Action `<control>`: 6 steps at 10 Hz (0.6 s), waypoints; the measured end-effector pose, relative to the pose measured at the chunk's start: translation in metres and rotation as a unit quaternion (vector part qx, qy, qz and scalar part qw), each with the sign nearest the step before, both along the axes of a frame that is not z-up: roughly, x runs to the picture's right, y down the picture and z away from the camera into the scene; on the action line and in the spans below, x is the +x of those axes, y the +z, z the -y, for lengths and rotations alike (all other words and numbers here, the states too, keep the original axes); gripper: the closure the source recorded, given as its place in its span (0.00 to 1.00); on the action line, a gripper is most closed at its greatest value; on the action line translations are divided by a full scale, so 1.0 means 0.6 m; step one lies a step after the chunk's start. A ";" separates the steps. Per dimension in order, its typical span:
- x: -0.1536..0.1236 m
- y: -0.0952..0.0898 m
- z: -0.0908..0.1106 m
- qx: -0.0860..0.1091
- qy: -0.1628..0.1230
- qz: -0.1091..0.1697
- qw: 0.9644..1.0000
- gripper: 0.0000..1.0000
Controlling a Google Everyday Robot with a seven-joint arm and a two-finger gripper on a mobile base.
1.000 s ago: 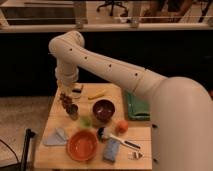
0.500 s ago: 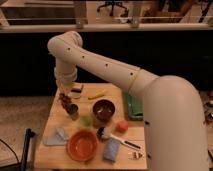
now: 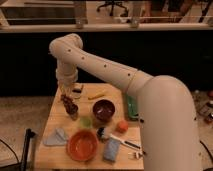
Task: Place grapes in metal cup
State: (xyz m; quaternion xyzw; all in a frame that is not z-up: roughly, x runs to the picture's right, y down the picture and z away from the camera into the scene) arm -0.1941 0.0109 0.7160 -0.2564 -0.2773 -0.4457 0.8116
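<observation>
My gripper (image 3: 66, 96) hangs from the arm's wrist over the table's left side, pointing down. The dark red-purple grapes (image 3: 68, 104) are right under it, touching it, and sit just above the small grey-brown metal cup (image 3: 73, 114). The bunch is at the cup's mouth, slightly to its left. I cannot tell whether the grapes rest in the cup or hang above it. The cup stands upright near the left edge of the wooden table (image 3: 55, 120).
A light green cup (image 3: 86, 121) and a dark red bowl (image 3: 104, 110) stand just right of the metal cup. An orange bowl (image 3: 82, 145), grey cloth (image 3: 55, 137), blue sponge (image 3: 111, 149), brush (image 3: 120, 140) and orange fruit (image 3: 121, 126) lie in front. A banana (image 3: 96, 94) lies behind.
The gripper with the grapes under it has stayed over the metal cup, perhaps a little lower. The view is the same; nothing on the table has moved.
</observation>
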 end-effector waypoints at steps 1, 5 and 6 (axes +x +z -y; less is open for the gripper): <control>0.000 0.009 -0.005 -0.004 -0.001 0.000 1.000 1.00; -0.006 0.032 -0.011 -0.021 -0.007 0.004 1.000 0.74; -0.005 0.036 -0.011 -0.024 -0.006 0.005 1.000 0.65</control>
